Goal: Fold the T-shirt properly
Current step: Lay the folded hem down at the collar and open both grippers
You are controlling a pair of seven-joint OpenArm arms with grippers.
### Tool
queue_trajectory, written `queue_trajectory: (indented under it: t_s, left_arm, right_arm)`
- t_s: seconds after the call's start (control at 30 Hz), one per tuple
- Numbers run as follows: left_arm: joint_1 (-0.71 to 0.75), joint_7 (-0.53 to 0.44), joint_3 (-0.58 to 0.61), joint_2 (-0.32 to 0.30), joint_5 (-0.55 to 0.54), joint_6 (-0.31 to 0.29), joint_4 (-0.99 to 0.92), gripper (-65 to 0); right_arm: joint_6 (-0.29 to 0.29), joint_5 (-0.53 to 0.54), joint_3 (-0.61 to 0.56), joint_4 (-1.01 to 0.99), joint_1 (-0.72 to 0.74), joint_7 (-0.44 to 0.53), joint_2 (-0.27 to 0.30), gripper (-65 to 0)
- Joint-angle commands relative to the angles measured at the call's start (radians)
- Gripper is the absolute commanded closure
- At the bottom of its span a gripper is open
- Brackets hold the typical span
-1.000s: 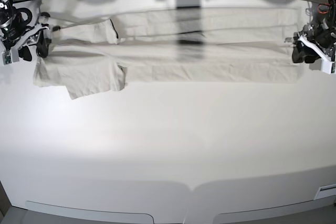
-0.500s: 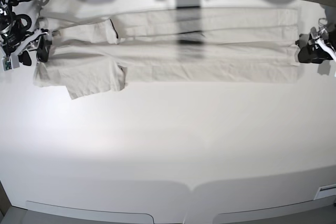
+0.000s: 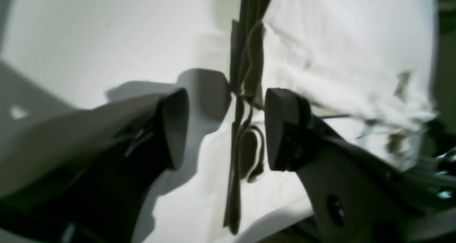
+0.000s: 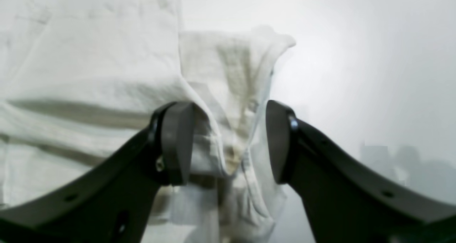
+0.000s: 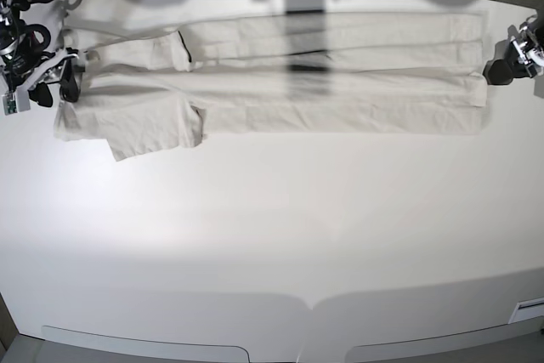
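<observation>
Shirt [image 5: 280, 95] lies as a long band across table [image 5: 272, 235], far side, long axis 9–3 o'clock. Right fingers [image 4: 228, 143] spread open, straddling its 9 o'clock end; left fingers [image 3: 224, 129] open w/ hem edge between, at 3 o'clock end. Both arms equally near.

Fairly sharp ahead of the open left gripper [image 3: 221, 129]: pale beige cotton T-shirt [image 3: 342, 68]. Running past the frame edge behind the right gripper [image 5: 58, 84].
</observation>
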Motion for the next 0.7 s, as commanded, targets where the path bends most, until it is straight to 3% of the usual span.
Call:
queue_trajectory:
  t_s: [0.0, 0.13, 0.37, 0.5, 0.67]
  left_arm:
    - [0.005, 0.055, -0.006, -0.018, -0.005, 0.010, -0.008, -33.5]
    - [0.005, 0.179, -0.005, -0.006, -0.069, 0.010, -0.021, -33.5]
    - [0.005, 0.217, -0.005, 0.025, -0.131, 0.010, 0.021, -33.5]
    - [0.004, 0.190, -0.005, 0.067, -0.122, 0.010, 0.054, -33.5]
    - [-0.013, 0.072, -0.005, 0.116, 0.014, 0.010, 0.065, -33.5]
  right_arm:
    - [-0.002, 0.013, 0.012, 0.014, 0.003, 0.023, 0.022, -32.1]
    - [-0.002, 0.013, 0.012, 0.014, 0.003, 0.023, 0.022, -32.1]
    - [-0.002, 0.036, 0.012, 0.014, 0.006, 0.024, 0.022, -32.1]
    - [-0.001, 0.036, 0.012, 0.014, 0.029, 0.019, 0.021, -32.1]
    - [0.000, 0.036, 0.012, 0.014, 0.056, -0.034, 0.021, -32.1]
